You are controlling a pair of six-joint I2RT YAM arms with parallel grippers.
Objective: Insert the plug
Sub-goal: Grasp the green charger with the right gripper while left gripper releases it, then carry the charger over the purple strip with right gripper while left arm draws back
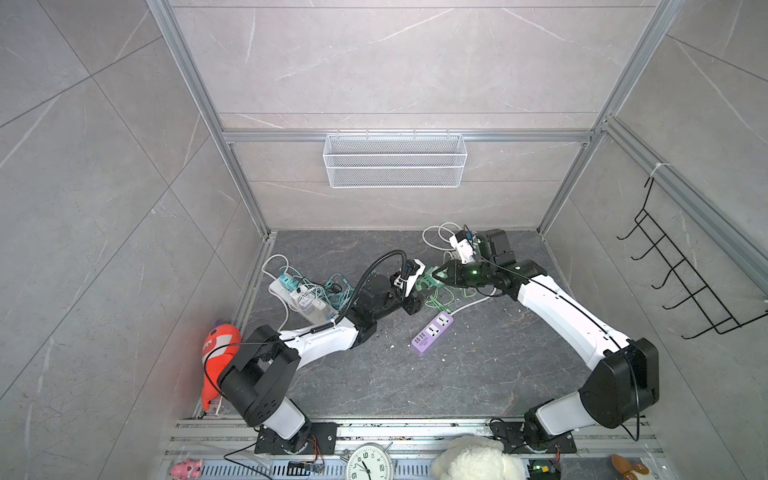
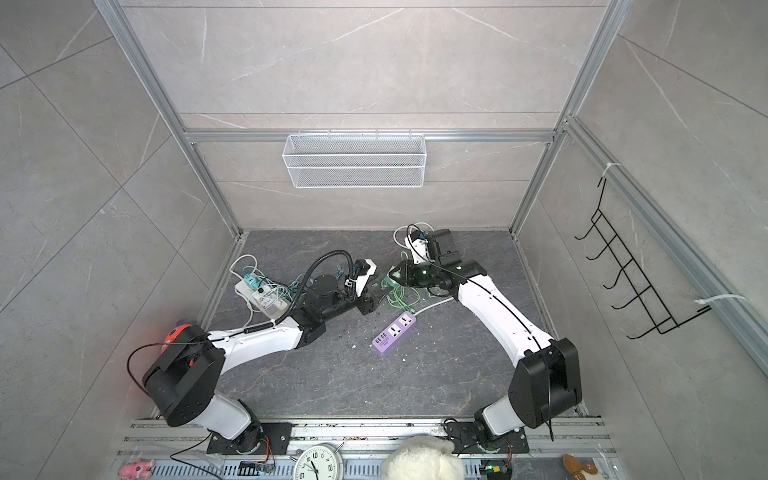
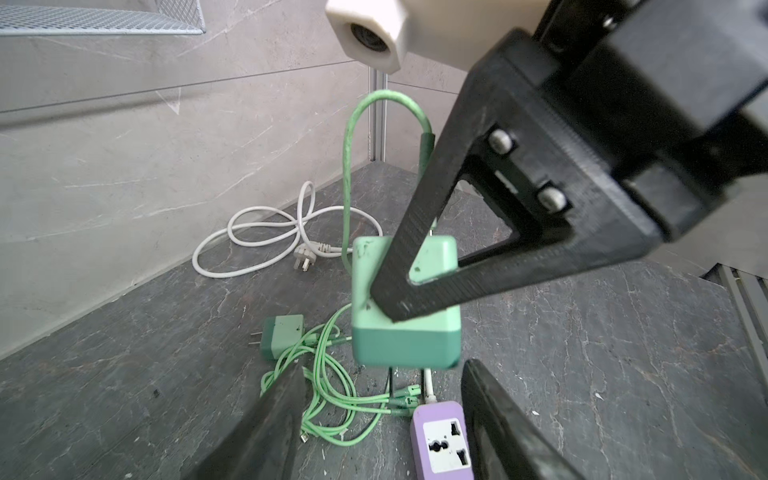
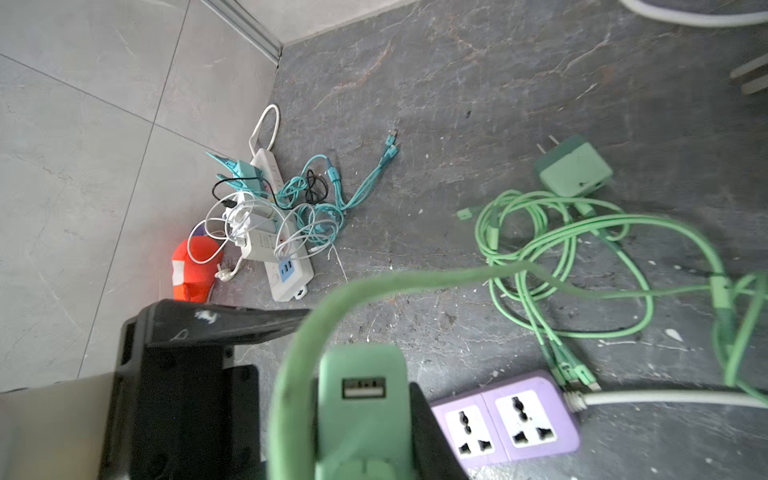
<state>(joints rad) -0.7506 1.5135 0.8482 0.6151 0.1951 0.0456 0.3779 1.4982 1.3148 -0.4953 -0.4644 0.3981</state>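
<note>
My right gripper (image 4: pixel 362 419) is shut on a mint-green plug (image 4: pixel 361 399), a charger block with a USB port showing and a green cable (image 4: pixel 415 280) looping off it. In the left wrist view the plug (image 3: pixel 405 336) hangs above the floor, with a right-gripper finger (image 3: pixel 415 266) across it. My left gripper (image 3: pixel 382 374) is open just short of the plug, with nothing between its fingers. The purple power strip (image 1: pixel 432 332) lies on the dark floor below both grippers, its sockets (image 4: pixel 523 417) facing up. In a top view the right gripper (image 1: pixel 436 274) and the left gripper (image 1: pixel 417 299) meet near mid-floor.
A second green adapter (image 4: pixel 575 170) and tangled green cables (image 4: pixel 540 249) lie beside the purple strip. A white power strip (image 1: pixel 303 299) with chargers and teal cables sits at left, near an orange plush toy (image 1: pixel 220 353). A coiled white cord (image 3: pixel 266 232) lies by the back wall. A wire basket (image 1: pixel 395 160) hangs above.
</note>
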